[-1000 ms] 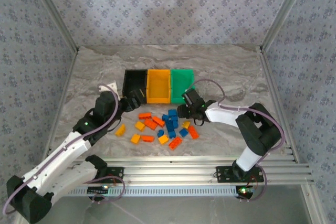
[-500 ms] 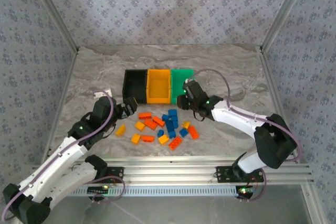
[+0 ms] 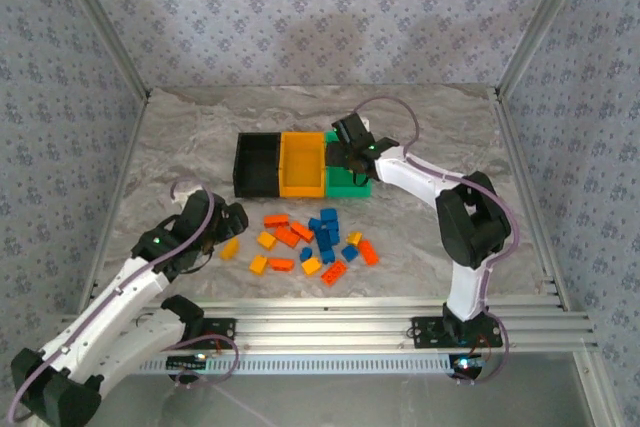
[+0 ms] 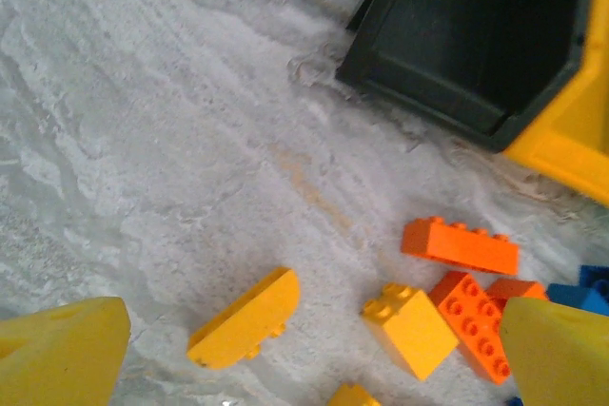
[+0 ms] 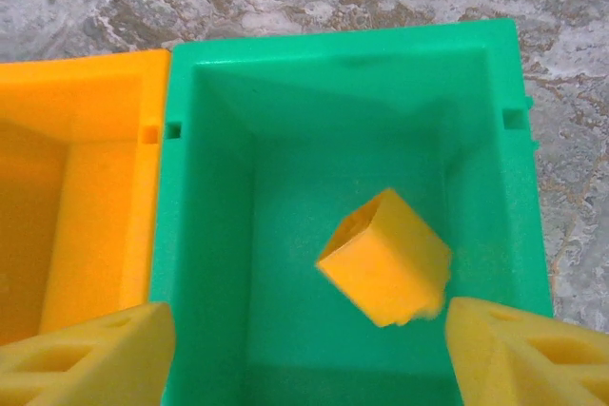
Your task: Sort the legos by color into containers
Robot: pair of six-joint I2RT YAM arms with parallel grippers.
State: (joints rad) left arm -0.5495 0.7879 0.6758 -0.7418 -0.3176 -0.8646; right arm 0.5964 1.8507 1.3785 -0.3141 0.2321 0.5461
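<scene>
Left gripper [image 4: 306, 368]: jaws spread wide, nothing between them; moving down, still well above the table [image 4: 143, 140], left of and nearer than the orange-yellow bin [image 3: 302, 187]; yellow-orange curved brick [image 4: 245, 320] lies flat just ahead of it, apart from the rest; probably the next pick.

legos [image 3: 310, 242]: loose pile on the near side of the orange-yellow bin; blue, orange-red, yellow-orange; several touching.

Handling, my read: light, rigid, smooth moulded plastic; won't deform, will skid or twist if pinched off-centre; take them across the two flat side walls, not the studs; the curved one sits low, so the fingers must get down to table level; the packed ones leave little finger room.

black bin [image 4: 428, 102] joins the orange-yellow bin's left side; green bin [image 5: 205, 235] its right.

right gripper [image 5: 309, 368]: jaws apart, holding nothing, over the green bin; yellow-orange block [image 5: 385, 259] inside that bin, tilted, lower edge blurred; can't tell if it's dropping or at rest.

Hard to read: black bin floor too dark to check for contents; orange-yellow bin interior cut off in the right wrist view, yellow-on-yellow overhead; green bin partly covered by the right gripper overhead; blue bricks [image 4: 592, 278] cut off at the left wrist view's right edge.
</scene>
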